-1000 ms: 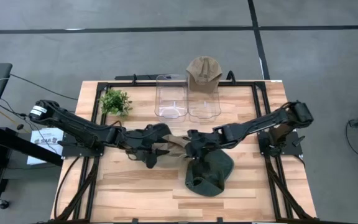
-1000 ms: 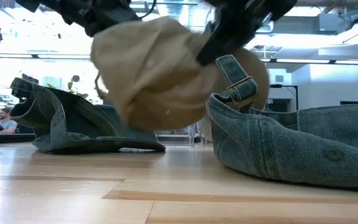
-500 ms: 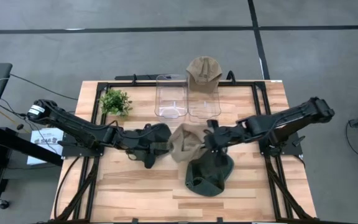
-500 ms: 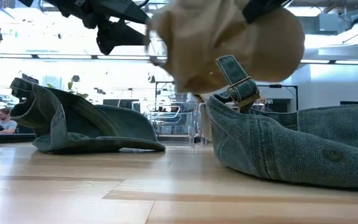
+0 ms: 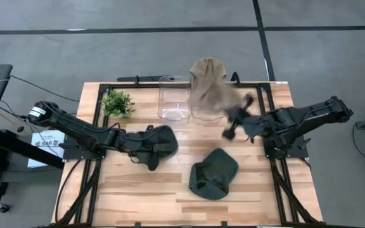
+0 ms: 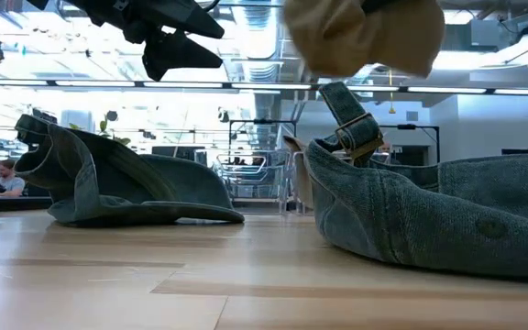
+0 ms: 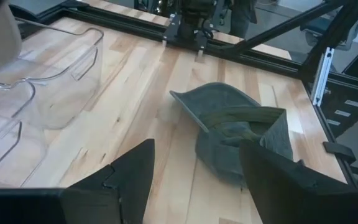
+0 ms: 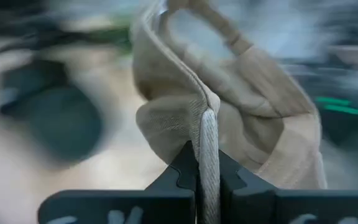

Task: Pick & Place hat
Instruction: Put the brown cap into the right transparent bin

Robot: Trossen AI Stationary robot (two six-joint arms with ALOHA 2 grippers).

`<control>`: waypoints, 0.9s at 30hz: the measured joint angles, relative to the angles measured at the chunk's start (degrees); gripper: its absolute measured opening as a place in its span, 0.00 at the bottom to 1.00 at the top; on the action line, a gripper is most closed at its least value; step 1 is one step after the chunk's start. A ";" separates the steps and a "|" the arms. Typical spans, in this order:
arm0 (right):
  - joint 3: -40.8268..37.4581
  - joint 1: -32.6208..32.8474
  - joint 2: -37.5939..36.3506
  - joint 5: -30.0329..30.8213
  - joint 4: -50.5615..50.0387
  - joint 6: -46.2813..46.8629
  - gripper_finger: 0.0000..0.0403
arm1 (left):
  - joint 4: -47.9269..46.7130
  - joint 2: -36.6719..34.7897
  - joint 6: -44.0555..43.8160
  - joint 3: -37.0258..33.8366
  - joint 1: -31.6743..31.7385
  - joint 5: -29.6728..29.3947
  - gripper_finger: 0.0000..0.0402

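A tan hat (image 5: pixel 213 95) hangs in my right gripper (image 5: pixel 229 114) above the right clear container (image 5: pixel 208 109), blurred by motion. In the low view the hat (image 6: pixel 365 37) is high above the table. My right gripper (image 8: pixel 207 168) is shut on it. My left gripper (image 5: pixel 162 143) is open and holds nothing. It hovers over a dark green hat (image 5: pixel 167 135) that lies on the table; its fingers (image 7: pixel 129 177) stand wide apart. A second dark green hat (image 5: pixel 213 174) lies on its crown nearer the near edge. My right gripper pinches a folded edge of the tan hat (image 8: pixel 207 127) between its two fingers. In the high view the fingers come from the table's right. The hat is lifted clear of the table, and its strap (image 8: pixel 229 37) and crown bulge beyond the fingers.
Two clear containers (image 5: pixel 174 98) stand side by side at the far edge. More tan cloth (image 5: pixel 208 65) shows at the right one's far rim. A small green plant (image 5: pixel 117 103) stands far left. Bare wood lies along the near edge.
My right gripper has carried the tan hat from the table's middle up and toward the far right, over the right container. The hat has come away from my left gripper, which has stayed over the dark hat. Both dark hats have kept still.
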 joint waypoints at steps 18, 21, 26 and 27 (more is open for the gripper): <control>-6.36 -6.78 -9.54 -28.77 30.28 -8.69 0.00 | 0.05 0.04 0.00 0.00 0.00 -0.02 0.58; -9.95 -7.20 -11.11 -24.79 37.65 -11.52 0.00 | 0.05 0.04 0.03 0.00 0.00 -0.02 0.58; -19.08 -9.89 -15.57 -12.20 51.64 -11.97 0.00 | 0.05 0.04 1.25 0.00 0.00 -0.02 0.58; -21.03 -11.40 -16.46 -18.24 53.34 -9.54 0.00 | 0.05 0.04 1.25 0.00 0.00 -0.02 0.58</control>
